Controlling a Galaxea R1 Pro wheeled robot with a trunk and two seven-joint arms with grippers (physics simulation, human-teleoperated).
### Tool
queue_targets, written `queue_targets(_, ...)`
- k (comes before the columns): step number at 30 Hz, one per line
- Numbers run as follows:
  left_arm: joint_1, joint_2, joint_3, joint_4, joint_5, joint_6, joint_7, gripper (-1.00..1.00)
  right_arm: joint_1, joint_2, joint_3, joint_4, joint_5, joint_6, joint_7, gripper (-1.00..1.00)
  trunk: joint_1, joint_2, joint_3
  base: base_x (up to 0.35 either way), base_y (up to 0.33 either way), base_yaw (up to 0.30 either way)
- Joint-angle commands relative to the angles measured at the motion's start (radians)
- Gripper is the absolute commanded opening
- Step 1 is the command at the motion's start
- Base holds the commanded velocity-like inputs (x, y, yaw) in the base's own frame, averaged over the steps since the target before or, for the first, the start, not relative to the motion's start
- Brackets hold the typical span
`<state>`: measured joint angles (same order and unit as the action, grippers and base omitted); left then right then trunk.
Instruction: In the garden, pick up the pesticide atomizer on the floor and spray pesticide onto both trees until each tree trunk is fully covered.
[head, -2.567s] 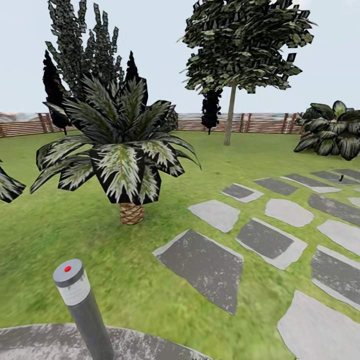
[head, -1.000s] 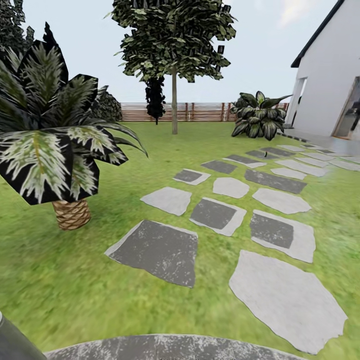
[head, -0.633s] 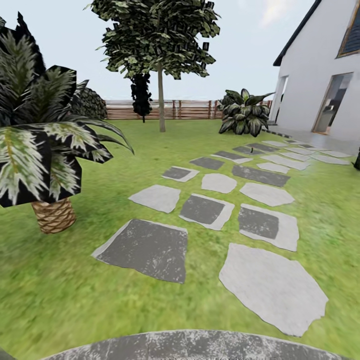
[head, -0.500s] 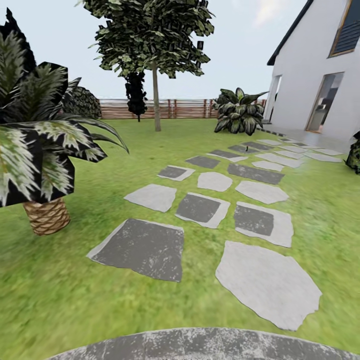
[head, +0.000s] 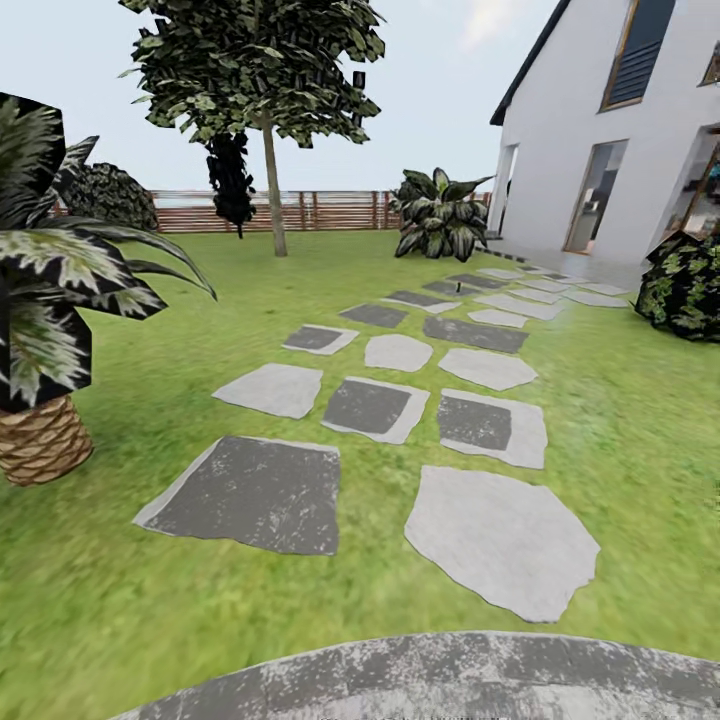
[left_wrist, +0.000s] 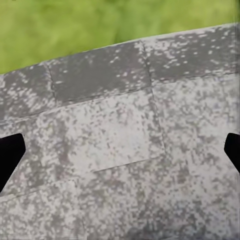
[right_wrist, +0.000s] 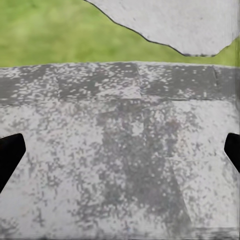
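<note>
The pesticide atomizer is in view, small and dark, far along the stone path. One tall tree stands far off on the grass lawn (head: 150, 330); its straight bare trunk (head: 273, 200) rises to a dark leafy crown (head: 255, 60). My left gripper (left_wrist: 120, 155) is open, with dark fingertips (left_wrist: 9, 155) at the picture's two edges, nothing between them and speckled grey paving below. My right gripper (right_wrist: 120, 155) is open in the same way over grey paving, beside a strip of grass.
Grey stone slabs (head: 250, 490) run across the lawn toward a white house (head: 620, 120). A squat palm (head: 40, 440) stands close at left and a bush (head: 685, 285) at right. A broad-leaved plant (head: 440, 215) and wooden fence (head: 330, 210) lie beyond. Round paving (head: 450, 680) is underfoot.
The whole head view has swung to the right, so the camera has moved. The grey bollard and most of the palm have left the view, and the house and right-hand bush have come in.
</note>
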<state>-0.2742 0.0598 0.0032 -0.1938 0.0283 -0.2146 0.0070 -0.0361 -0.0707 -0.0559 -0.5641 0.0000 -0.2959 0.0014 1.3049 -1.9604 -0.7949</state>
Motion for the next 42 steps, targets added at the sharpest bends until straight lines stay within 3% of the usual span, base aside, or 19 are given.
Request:
queue_targets(1, 0.000, 0.000, 0.000, 0.001, 0.003, -0.003, 0.001, 1.00, -0.001, 0.000, -0.001, 0.001, 0.000, -0.003, 0.000, 1.00, 0.004, -0.008, -0.005, 0.000, 0.000, -0.229)
queue_targets(19, 0.000, 0.000, 0.000, 0.001, 0.003, -0.003, 0.001, 1.00, -0.001, 0.000, 0.000, 0.002, 0.001, -0.003, 0.000, 1.00, 0.073, -0.134, -0.083, 0.000, 0.000, -0.209)
queue_targets(42, 0.000, 0.000, -0.001, 0.001, 0.003, -0.003, 0.001, 1.00, -0.001, 0.002, 0.000, 0.003, 0.002, -0.003, -0.004, 1.00, 0.161, -0.295, -0.187, 0.000, 0.000, -0.129)
